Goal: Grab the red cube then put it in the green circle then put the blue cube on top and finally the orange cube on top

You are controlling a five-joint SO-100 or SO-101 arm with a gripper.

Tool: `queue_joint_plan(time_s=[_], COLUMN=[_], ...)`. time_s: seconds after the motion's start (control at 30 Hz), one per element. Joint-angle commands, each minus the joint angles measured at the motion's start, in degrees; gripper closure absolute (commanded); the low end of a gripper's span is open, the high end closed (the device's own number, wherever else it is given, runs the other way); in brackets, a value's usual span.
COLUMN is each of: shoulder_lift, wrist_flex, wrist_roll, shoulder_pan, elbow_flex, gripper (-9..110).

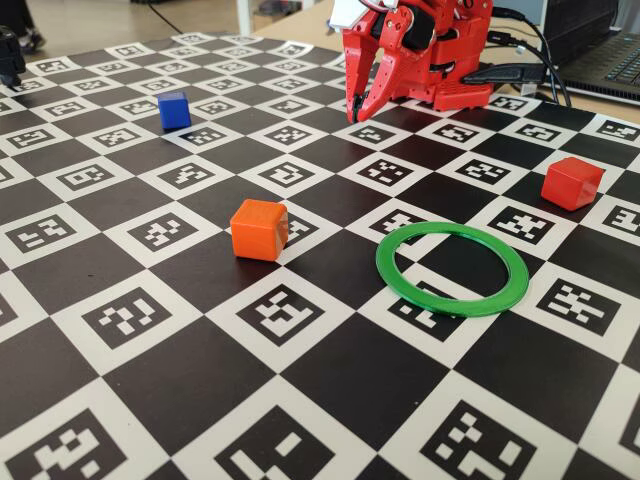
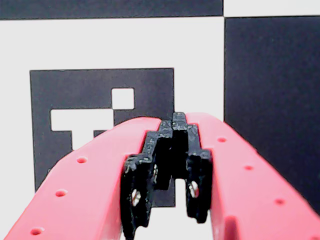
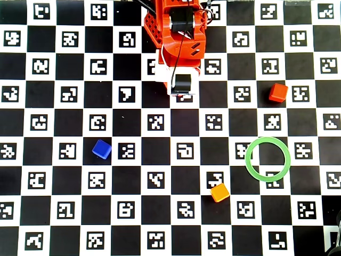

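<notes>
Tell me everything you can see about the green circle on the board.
The green circle is a thin, flat ring of bright, glossy green plastic, open in the middle so the checkered board shows through. It lies flat on the board, spanning black squares and white marker squares. Nothing sits inside it or touches it. In the overhead view it lies at the right, with the red cube above it and the orange cube at its lower left.

Red cube (image 1: 572, 183): smooth plastic, a little glossy.
Orange cube (image 1: 259, 229): smooth plastic with a soft shine.
Blue cube (image 1: 174, 110): smooth plastic.
Green circle (image 1: 452, 304): thin plastic, shiny and smooth.
Gripper (image 2: 172, 122): red plastic with a fine grainy surface, black inner pads, small metal screws.
Board (image 1: 180, 380): matt printed squares, flat.
</notes>
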Motion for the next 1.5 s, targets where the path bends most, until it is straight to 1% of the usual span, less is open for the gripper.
queue_joint_plan(time_s=[0.0, 1.47], shoulder_lift=[2.81, 2.81], wrist_flex=[3.78, 3.69], wrist_roll=[-0.18, 0.53], shoulder_pan=[-0.35, -1.49], elbow_flex=[3.16, 3.16], gripper=[107, 107])
